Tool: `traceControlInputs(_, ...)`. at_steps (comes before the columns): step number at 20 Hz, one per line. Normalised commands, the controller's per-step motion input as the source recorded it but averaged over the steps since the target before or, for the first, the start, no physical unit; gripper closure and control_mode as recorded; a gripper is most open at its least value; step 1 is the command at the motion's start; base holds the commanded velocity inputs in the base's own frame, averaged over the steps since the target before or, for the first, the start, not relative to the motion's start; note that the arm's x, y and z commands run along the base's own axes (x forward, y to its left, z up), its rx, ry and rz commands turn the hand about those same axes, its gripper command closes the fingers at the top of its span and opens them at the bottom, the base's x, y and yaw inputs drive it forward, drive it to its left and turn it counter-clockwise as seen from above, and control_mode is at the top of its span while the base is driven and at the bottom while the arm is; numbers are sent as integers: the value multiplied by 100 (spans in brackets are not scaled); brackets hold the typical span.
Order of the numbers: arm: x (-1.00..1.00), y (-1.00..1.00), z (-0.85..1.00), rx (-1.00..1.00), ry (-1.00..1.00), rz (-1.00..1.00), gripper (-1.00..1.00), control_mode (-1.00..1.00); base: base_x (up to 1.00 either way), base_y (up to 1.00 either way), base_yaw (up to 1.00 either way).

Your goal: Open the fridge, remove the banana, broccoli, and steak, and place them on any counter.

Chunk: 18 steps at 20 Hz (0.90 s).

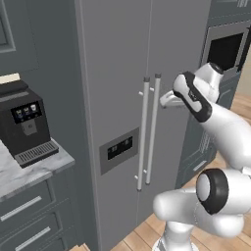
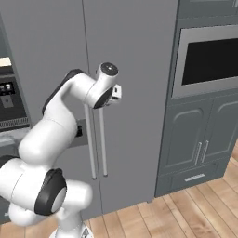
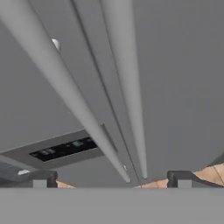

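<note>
The tall grey fridge (image 1: 117,73) stands with both doors shut. Its two silver bar handles (image 1: 149,132) run side by side down the middle. My gripper (image 1: 161,101) hovers at the upper part of the right handle, just to its right, also seen from the other side (image 2: 116,93). In the hand view the jaws are spread wide, with dark fingertips (image 3: 41,179) at both lower corners and both handles (image 3: 127,87) running between them; nothing is held. The banana, broccoli and steak are hidden. A marbled counter (image 1: 29,174) lies left of the fridge.
A black coffee machine (image 1: 27,127) sits on the counter above grey drawers (image 1: 24,211). Right of the fridge a built-in oven (image 2: 209,60) sits over grey cabinet doors (image 2: 200,144). The dark dispenser panel (image 1: 120,148) is on the left fridge door. Wooden floor (image 2: 186,209) lies below.
</note>
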Motion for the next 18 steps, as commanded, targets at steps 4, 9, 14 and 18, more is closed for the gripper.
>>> traceControlInputs(4, 47, 0, -26, 16, -14, 20, -100, -100, 0, 0, 0)
traceControlInputs(9, 31, 0, -21, 13, -15, 16, -100, -100, 0, 0, 0)
traceControlInputs(14, 27, 0, -13, 11, -10, 5, -100, -100, 0, 0, 0)
traceControlInputs(18, 33, 6, -8, 8, -10, 3, -100, -100, 0, 0, 0)
